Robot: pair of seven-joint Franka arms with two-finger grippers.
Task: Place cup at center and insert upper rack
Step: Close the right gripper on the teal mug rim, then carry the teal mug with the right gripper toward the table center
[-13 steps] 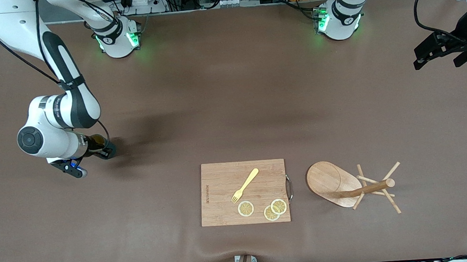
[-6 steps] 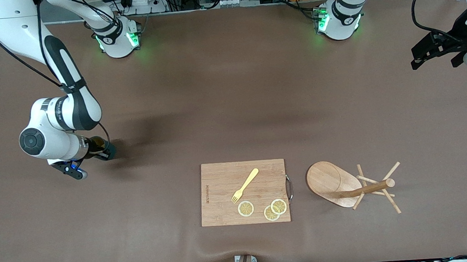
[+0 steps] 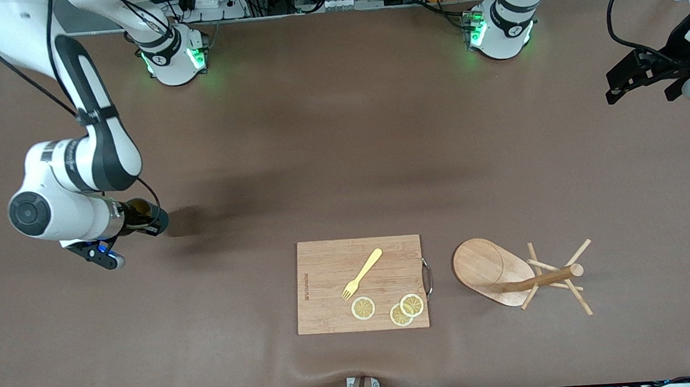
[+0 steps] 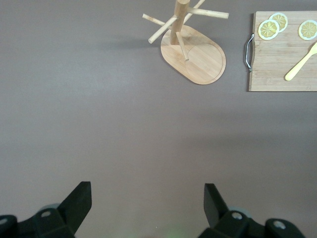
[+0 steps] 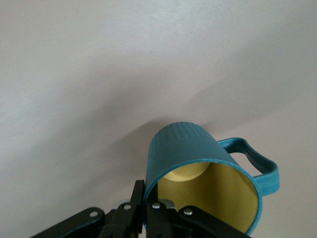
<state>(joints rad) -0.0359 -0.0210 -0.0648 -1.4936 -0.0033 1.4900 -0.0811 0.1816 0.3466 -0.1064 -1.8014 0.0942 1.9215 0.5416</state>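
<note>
My right gripper has just finished closing on the cup; a second ago the jaws were partway in, and now they pinch its rim, one finger inside the yellow wall and one outside. The arm has also shifted a little toward its own end of the table since then, and in the wrist view the cup hangs tilted from my fingers with its shadow apart from it, so I judge it is off the table. That means the grasp is done and the carry to the centre comes next.

My left gripper waits over the table edge at the left arm's end, jaws spread wide and holding nothing. The rack stands untouched just beside the board, toward the left arm's end; it is still to be handled once the cup is set down.
</note>
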